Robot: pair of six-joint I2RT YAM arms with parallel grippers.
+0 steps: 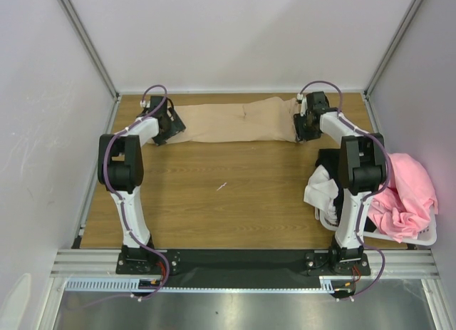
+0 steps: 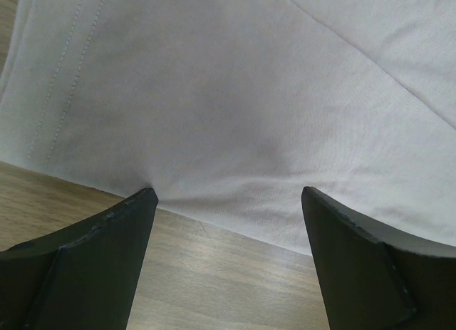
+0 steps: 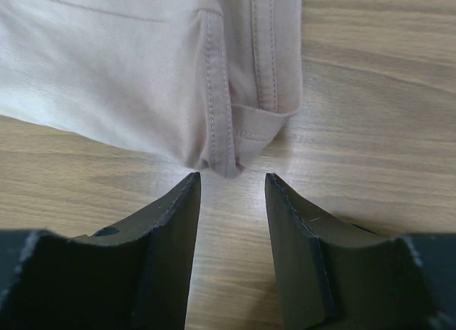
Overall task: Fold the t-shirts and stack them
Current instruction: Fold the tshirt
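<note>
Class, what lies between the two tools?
The beige t-shirt, lying spread from the left tool to the right tool; the top view shows it.

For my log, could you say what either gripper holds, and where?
Nothing is held; left gripper stands open and right gripper is closing, at ends of the beige t-shirt.

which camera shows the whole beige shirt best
Top external: the beige shirt is seen end to end, spread flat. Left wrist shows only plain cloth and a stitched hem; right wrist shows only a seamed corner.
</note>
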